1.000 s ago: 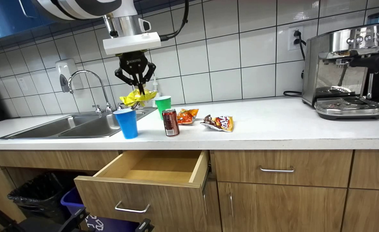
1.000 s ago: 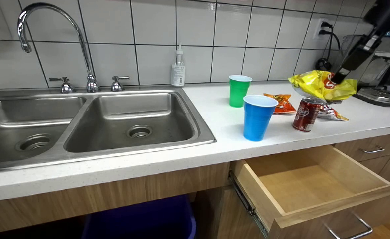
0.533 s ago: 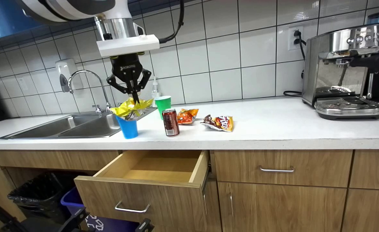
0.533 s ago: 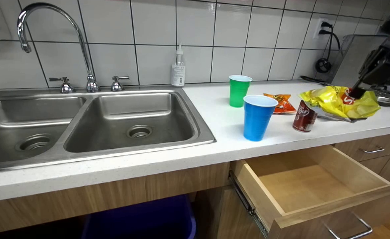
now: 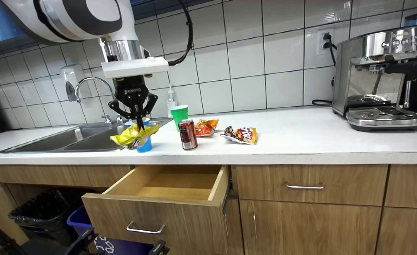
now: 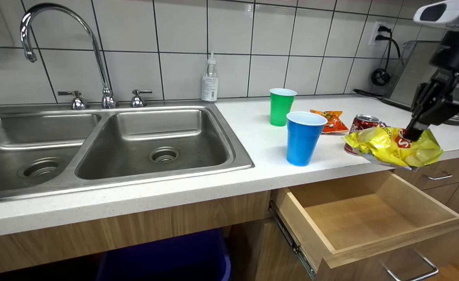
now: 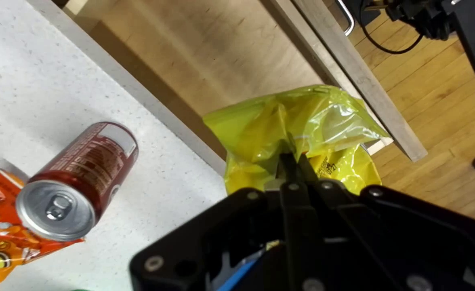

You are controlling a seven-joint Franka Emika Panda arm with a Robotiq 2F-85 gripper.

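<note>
A white-tiled wall (image 5: 247, 56) rises along the back edge of the bench (image 5: 293, 138). Wood-grained cabinets (image 5: 311, 230) stand under its front edge, wooden floorboards (image 7: 427, 113) lie beyond, and a glossy blue cupboard (image 5: 1, 26) hangs above.

A crumpled, shiny yellow bag (image 6: 385, 148) hangs pinched in the jaws above the pulled-out drawer (image 6: 372, 210).

On the counter (image 5: 297, 131) we see a near blue cup (image 5: 145, 145), far green cup (image 5: 180, 115), can (image 5: 188, 135), orange bag (image 5: 205, 128), brown bag (image 5: 242, 135), coffee machine (image 5: 377, 83).
</note>
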